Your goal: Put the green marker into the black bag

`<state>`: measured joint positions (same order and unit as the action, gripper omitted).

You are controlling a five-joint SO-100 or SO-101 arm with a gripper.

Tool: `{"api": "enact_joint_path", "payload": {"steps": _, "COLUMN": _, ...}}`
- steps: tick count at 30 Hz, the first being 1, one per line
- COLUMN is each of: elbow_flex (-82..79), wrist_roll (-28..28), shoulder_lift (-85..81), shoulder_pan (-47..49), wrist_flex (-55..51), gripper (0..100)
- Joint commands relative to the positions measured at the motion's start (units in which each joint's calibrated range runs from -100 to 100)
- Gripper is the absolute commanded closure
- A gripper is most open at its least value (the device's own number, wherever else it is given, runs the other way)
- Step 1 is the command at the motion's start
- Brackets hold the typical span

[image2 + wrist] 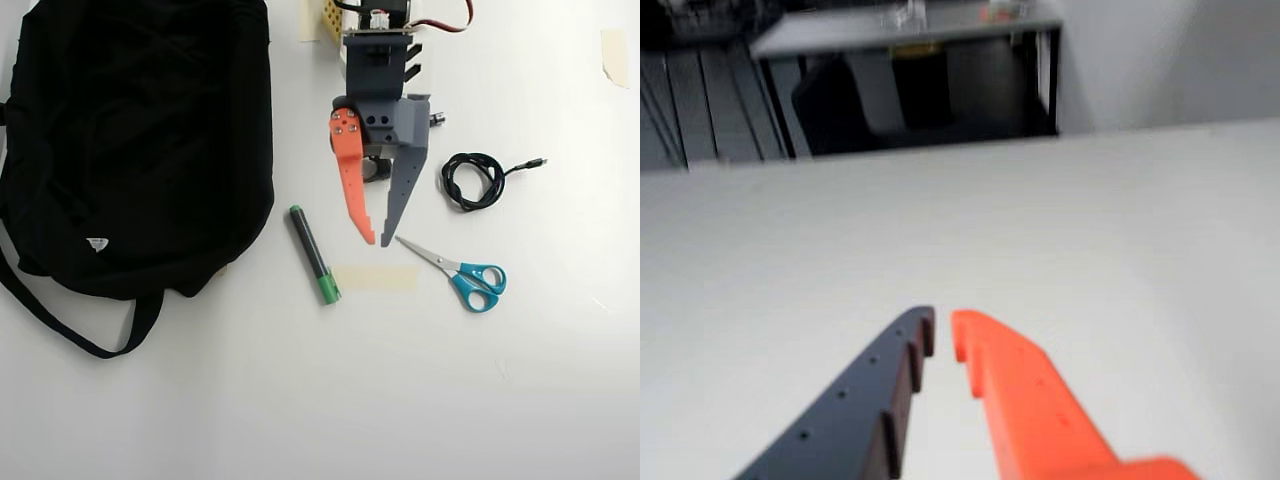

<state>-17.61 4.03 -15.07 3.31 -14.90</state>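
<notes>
two plastic gripper fingers fill the bottom of the wrist view, one dark grey with small holes, one bright orange, their notched tips nearly together with only a thin slit between them and nothing held. beneath them lies a plain matte white tabletop, blurred; beyond its far edge stands a dark-framed desk, too soft to read.

seen from overhead, the gripper points down the picture, tips almost closed and empty above the tabletop. the thick green marker with dark barrel and bright green cap lies flat just left of the tips, outside and near the large soft black fabric bag, whose small white tag cannot be read. a pale tape strip, teal-handled metal scissors and a coiled black cable lie right.
</notes>
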Motion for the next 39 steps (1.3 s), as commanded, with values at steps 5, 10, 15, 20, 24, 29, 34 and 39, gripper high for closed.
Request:
{"api": "enact_joint_path", "payload": {"steps": 5, "elbow_flex": 9.97, "wrist_roll": -0.15, "shoulder_lift": 2.21, "shoulder_pan": 0.81, "wrist_flex": -18.0, "gripper": 97}}
{"api": "enact_joint_path", "payload": {"steps": 10, "elbow_flex": 16.71, "wrist_roll": -0.15, "shoulder_lift": 5.03, "shoulder_pan": 1.63, "wrist_flex": -28.86, "gripper": 97}}
{"api": "enact_joint_path", "payload": {"steps": 15, "elbow_flex": 23.0, "wrist_roll": -0.15, "shoulder_lift": 7.77, "shoulder_pan": 1.56, "wrist_flex": -39.36, "gripper": 97}}
{"api": "enact_joint_path", "payload": {"steps": 20, "elbow_flex": 27.76, "wrist_roll": -0.15, "shoulder_lift": 10.17, "shoulder_pan": 1.63, "wrist_flex": -47.98, "gripper": 97}}
{"api": "enact_joint_path", "payload": {"steps": 24, "elbow_flex": 28.57, "wrist_roll": -0.15, "shoulder_lift": 10.75, "shoulder_pan": 1.78, "wrist_flex": -51.6, "gripper": 97}}
{"api": "enact_joint_path", "payload": {"steps": 29, "elbow_flex": 28.3, "wrist_roll": -0.1, "shoulder_lift": 10.75, "shoulder_pan": 1.85, "wrist_flex": -57.71, "gripper": 97}}
{"api": "enact_joint_path", "payload": {"steps": 34, "elbow_flex": 27.58, "wrist_roll": -0.1, "shoulder_lift": 10.42, "shoulder_pan": 2.45, "wrist_flex": -60.64, "gripper": 97}}
{"api": "enact_joint_path", "payload": {"steps": 39, "elbow_flex": 27.58, "wrist_roll": -0.1, "shoulder_lift": 10.01, "shoulder_pan": 2.53, "wrist_flex": -61.67, "gripper": 97}}
